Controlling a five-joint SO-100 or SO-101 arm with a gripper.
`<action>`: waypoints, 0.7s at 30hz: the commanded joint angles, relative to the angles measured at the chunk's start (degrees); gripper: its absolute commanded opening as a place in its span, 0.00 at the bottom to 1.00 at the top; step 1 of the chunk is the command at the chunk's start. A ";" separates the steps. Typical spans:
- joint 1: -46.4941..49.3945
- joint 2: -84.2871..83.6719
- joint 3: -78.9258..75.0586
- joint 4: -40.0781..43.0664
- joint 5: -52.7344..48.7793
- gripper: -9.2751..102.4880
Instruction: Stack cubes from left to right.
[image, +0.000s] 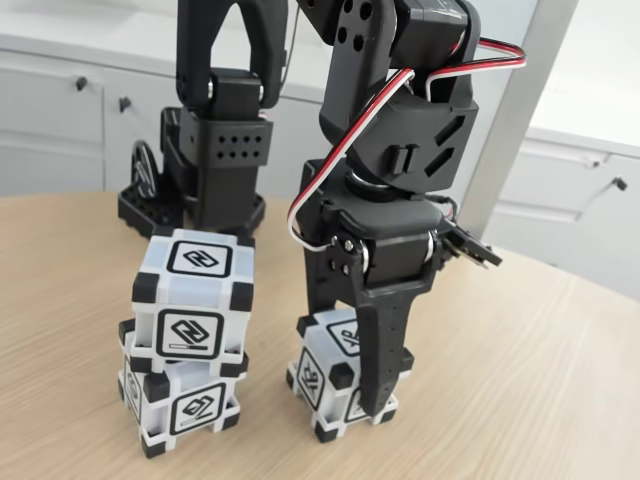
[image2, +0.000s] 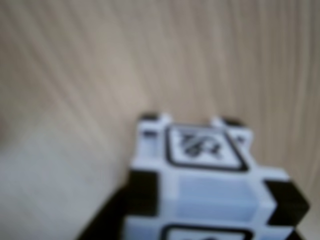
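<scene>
In the fixed view, the third cube is being straddled on the table by the gripper. Whether it is being clamped cannot be told. The two-cube stack is being left just to its left, so lifting up and leftward is being called for.

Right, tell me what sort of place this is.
Probably an office or kitchen-like room used as a hobby robotics workspace: a round wooden table, white cabinets with dark knobs behind it, and a small black arm whose pincer is down around a cube.
</scene>
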 joint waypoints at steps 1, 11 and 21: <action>0.00 0.35 -2.37 0.35 1.67 0.30; 0.79 3.69 -2.02 0.44 4.31 0.28; 0.97 14.15 -2.37 0.44 5.45 0.24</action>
